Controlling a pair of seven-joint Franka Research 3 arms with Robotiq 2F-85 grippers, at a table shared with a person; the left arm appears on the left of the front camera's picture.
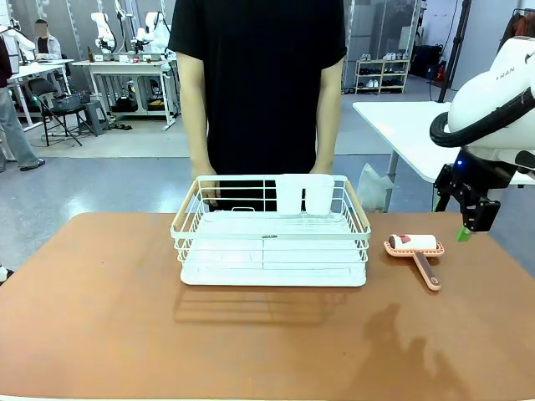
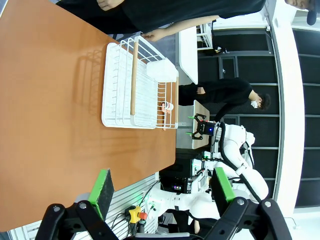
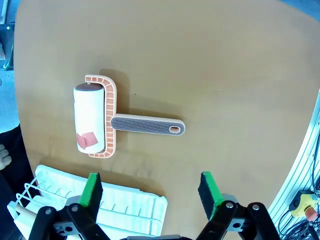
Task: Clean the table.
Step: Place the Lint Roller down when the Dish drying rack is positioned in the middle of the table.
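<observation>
Right gripper (image 3: 149, 195), black with green pads, jaws spread wide and empty, hanging above the matte terracotta table (image 1: 100, 317) near its right edge, at about 3 o'clock from the table's middle in the front view. In the right wrist view, the lint roller (image 3: 107, 118), a white paper drum in a peach-coloured plastic guard with a ribbed grey-and-peach handle, lies flat on the tabletop at 11 o'clock from the pads, apart from them, handle pointing toward 3 o'clock. Likely next step, judged from the task: pick the roller up by the handle. Risks: the handle is thin and low, so a descent that is off-line could pinch one edge and flick it sideways, or drive the pads into the table; gripping the drum instead would stick the pads to the paper. Just beside the drum at 9 o'clock in the front view sits the white wire dish rack with pale wooden side rails (image 1: 272, 234), holding a white plastic cup holder at its far side; a roller nudged that way could wedge against its base. Left gripper (image 2: 162, 190), same build, jaws also wide and empty, held off the table's near-left corner. Farther off, a person in a black shirt stands at 12 o'clock, one hand (image 1: 207, 185) near the rack's far rim; a wide sweep could reach them.
</observation>
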